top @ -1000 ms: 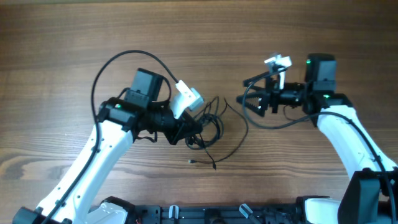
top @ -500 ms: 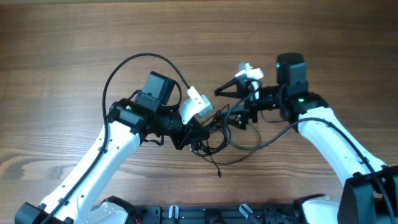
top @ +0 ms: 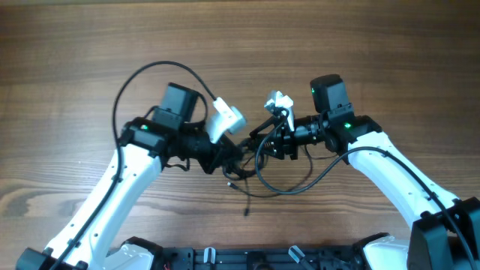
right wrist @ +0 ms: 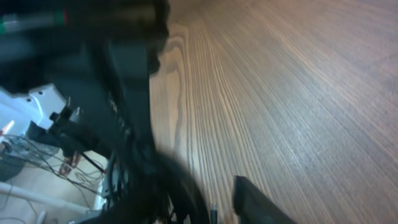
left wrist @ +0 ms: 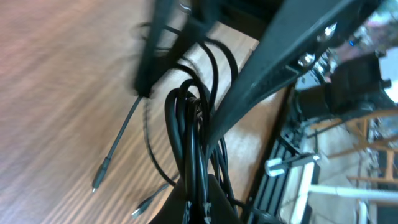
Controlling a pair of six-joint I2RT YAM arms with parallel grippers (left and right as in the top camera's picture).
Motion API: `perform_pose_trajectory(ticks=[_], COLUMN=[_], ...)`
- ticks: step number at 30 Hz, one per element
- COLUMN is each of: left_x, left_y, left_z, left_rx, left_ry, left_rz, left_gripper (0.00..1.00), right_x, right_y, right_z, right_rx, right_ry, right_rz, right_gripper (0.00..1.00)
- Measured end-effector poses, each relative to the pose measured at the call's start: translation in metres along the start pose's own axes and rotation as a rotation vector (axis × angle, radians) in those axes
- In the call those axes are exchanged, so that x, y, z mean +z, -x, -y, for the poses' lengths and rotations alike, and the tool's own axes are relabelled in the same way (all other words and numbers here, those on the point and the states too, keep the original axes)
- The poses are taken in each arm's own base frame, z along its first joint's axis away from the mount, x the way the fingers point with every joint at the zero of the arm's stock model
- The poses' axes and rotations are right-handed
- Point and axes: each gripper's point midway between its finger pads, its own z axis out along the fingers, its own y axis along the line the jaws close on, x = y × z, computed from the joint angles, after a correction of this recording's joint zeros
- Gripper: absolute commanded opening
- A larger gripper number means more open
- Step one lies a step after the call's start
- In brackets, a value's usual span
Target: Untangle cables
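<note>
Progress: early, by my reading; the cables (left wrist: 189, 134) sit bunched in one clump with loops crossing over each other; no cord lies apart on its own
Left to do: nearly all of it; a single strand has yet to be drawn clear of the knot
Left gripper (top: 231, 159): clenched on the bundle; the strands run out of its tips as a tight sheaf
Right gripper (top: 268, 142): at the clump from the opposite side, just beside the left one's tips; its wrist view is blurred, so I cannot tell whether it has a strand or is merely closing in
Where the cables are: pinched in the left gripper and fanning out just ahead of it, between the two grippers; loose tails hang from its tips above the wood
Cable material: very thin, round, dark grey-black sheath with a slight gloss; limp, holding soft curves rather than kinks
Plug ends (left wrist: 99, 181): tiny, slim, metallic; two show off to one side of the left gripper's tips, hanging above the surface
Table (top: 90, 45): flat brown wood grain; matt; fine parallel streaks
</note>
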Motion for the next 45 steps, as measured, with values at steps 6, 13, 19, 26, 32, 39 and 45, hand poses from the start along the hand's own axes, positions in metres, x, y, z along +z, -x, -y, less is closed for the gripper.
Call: perform_pose_trajectory(ticks=[6, 13, 19, 26, 32, 39, 45], left_x=[-0.013, -0.013, -0.015, -0.016, -0.018, -0.028, -0.022], left_y=[0.005, 0.008, 0.016, 0.021, 0.031, 0.023, 0.023], left_z=[-0.009, -0.003, 0.0, 0.001, -0.009, -0.057, -0.056], left_rx=[-0.018, -0.013, 0.002, 0.014, -0.135, -0.833, -1.095], left_ry=[0.027, -0.007, -0.033, -0.039, -0.002, 0.208, 0.217], left_rz=[0.044, 0.063, 0.097, 0.12, 0.153, 0.216, 0.245], left_gripper=[0.04, 0.04, 0.1, 1.0, 1.0, 1.0, 0.89], right_x=[0.0, 0.0, 0.0, 0.0, -0.012, -0.029, -0.034], right_y=[-0.001, 0.0, 0.002, 0.02, 0.039, 0.039, 0.039], right_z=[0.001, 0.0, -0.004, 0.006, 0.045, 0.084, 0.093], right_rx=[-0.02, -0.03, -0.035, -0.022, 0.226, 0.587, 0.771], right_ry=[-0.009, -0.003, 0.021, -0.02, -0.212, -0.409, -0.445], right_rz=[-0.005, -0.001, 0.008, 0.062, 0.148, 0.257, 0.319], right_gripper=[0.33, 0.4, 0.04, 0.04, 0.04, 0.04, 0.04])
